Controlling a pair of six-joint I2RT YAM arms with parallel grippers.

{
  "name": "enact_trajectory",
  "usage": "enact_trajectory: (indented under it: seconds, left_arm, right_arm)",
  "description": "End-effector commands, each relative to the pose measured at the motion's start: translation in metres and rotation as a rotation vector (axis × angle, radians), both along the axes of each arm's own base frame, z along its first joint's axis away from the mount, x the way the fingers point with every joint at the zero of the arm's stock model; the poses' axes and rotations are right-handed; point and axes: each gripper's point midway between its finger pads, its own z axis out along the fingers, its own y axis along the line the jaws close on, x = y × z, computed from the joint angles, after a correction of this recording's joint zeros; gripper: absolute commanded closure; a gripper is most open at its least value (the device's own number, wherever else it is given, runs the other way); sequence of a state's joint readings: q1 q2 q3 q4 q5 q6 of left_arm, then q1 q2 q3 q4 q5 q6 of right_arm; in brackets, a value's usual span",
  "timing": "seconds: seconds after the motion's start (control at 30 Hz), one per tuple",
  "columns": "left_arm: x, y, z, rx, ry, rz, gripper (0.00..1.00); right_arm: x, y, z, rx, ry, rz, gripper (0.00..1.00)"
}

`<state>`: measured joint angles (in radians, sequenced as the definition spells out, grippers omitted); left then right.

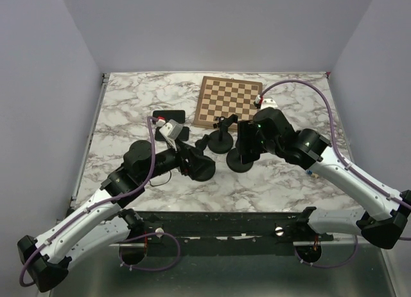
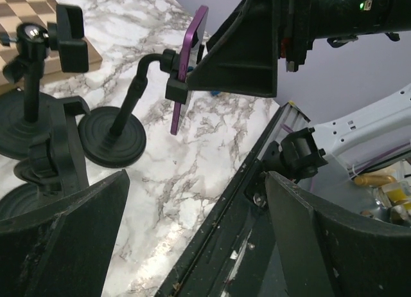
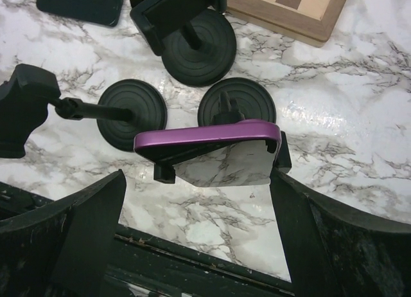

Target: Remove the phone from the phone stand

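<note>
Purple-cased phone [image 3: 212, 135] sits mid-frame in the right wrist view, clamped in a black round-based phone stand [image 3: 236, 101] on the white marble table [image 3: 359, 117]. The right gripper [image 3: 196, 181] is spread wide, one finger flanking each end of the phone. A second black stand [image 3: 131, 114] and a third black stand [image 3: 199, 46] crowd just above it. A wooden chessboard [image 3: 295, 8] lies upper right and a flat black slab [image 3: 80, 2] upper left. The left gripper [image 2: 196, 178] gapes wide too, holding nothing.

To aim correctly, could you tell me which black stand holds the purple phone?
The stand under the right gripper, clamping the purple phone; the other two stands have empty clamps.
</note>
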<state>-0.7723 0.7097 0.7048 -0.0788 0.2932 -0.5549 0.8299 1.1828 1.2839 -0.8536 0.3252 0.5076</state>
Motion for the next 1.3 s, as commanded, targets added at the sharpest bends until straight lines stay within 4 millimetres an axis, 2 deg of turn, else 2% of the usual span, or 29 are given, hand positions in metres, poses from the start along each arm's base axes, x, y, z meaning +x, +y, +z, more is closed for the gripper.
enact_trajectory:
  seconds: [0.0, 0.23, 0.5, 0.73, 1.27]
  left_arm:
    - [-0.007, -0.01, -0.008, -0.06, 0.083, -0.05, 0.05]
    - [-0.014, -0.017, -0.015, -0.087, 0.125, -0.093, 0.05]
    - [-0.024, -0.033, -0.018, -0.087, 0.147, -0.148, 0.05]
    - [-0.036, -0.051, -0.02, -0.079, 0.164, -0.196, 0.06]
    - [-0.031, -0.047, -0.021, -0.039, 0.141, -0.155, 0.06]
  right_arm:
    - [0.017, -0.006, 0.012, -0.027, -0.077, -0.093, 0.0]
    - [0.022, -0.011, 0.006, -0.089, -0.091, -0.105, 0.0]
    - [0.028, 0.004, 0.016, -0.028, -0.149, -0.046, 0.05]
    - [0.035, 0.004, 0.008, -0.086, -0.149, -0.046, 0.05]
    - [0.028, -0.001, -0.01, -0.109, -0.127, -0.028, 0.06]
